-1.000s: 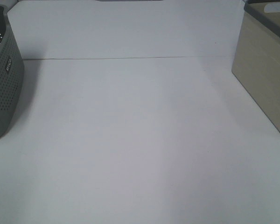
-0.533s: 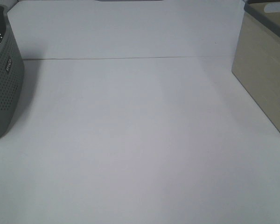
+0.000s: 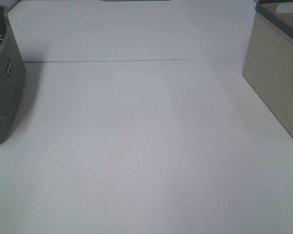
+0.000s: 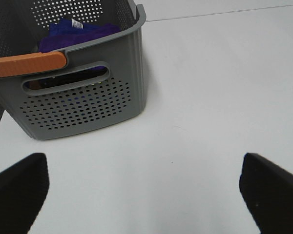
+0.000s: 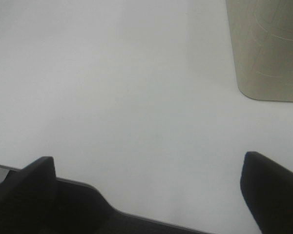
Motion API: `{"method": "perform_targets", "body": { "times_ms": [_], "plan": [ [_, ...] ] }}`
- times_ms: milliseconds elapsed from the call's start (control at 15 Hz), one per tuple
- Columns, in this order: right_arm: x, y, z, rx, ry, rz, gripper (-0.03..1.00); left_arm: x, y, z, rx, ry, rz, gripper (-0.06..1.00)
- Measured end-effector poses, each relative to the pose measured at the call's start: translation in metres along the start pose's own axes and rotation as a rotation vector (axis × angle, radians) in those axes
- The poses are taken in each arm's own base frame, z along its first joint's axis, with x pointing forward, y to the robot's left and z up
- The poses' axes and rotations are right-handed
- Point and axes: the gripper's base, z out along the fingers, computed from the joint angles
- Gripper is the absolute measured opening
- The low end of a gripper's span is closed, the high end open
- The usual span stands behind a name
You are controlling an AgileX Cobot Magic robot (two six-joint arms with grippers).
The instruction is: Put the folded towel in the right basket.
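Note:
A folded purple towel [image 4: 77, 32] lies inside the grey perforated basket [image 4: 83, 105] with an orange handle; this basket stands at the left edge of the exterior high view [image 3: 5, 92]. The beige basket [image 3: 278, 73] stands at the right edge and shows in the right wrist view [image 5: 266, 48]. My left gripper [image 4: 145, 195] is open and empty, some way from the grey basket. My right gripper [image 5: 149, 187] is open and empty over the bare white table. Neither gripper shows in the exterior high view.
The white table [image 3: 146, 146] spans the space between the two baskets, with a thin seam line [image 3: 136, 61] across its far part. A dark table edge [image 5: 88, 209] shows under my right gripper.

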Motion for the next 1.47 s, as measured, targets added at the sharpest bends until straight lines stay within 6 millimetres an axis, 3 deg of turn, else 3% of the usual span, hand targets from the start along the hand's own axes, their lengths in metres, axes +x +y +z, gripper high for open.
{"method": "perform_targets", "body": {
  "times_ms": [400, 600, 1467],
  "plan": [
    [0.0, 0.0001, 0.0, 0.0, 0.0, 0.001, 0.98, -0.0006, -0.0044, -0.0001, 0.048, -0.005, -0.035, 0.99],
    [-0.0006, 0.0005, 0.0009, 0.109, 0.003, 0.072, 0.98, -0.0013, -0.0086, -0.0004, 0.095, -0.012, -0.06, 0.99],
    [-0.0008, 0.0011, 0.0012, 0.128, 0.003, 0.09, 0.98, -0.0006, -0.0043, -0.0001, 0.047, -0.006, -0.032, 0.99]
  ]
}}
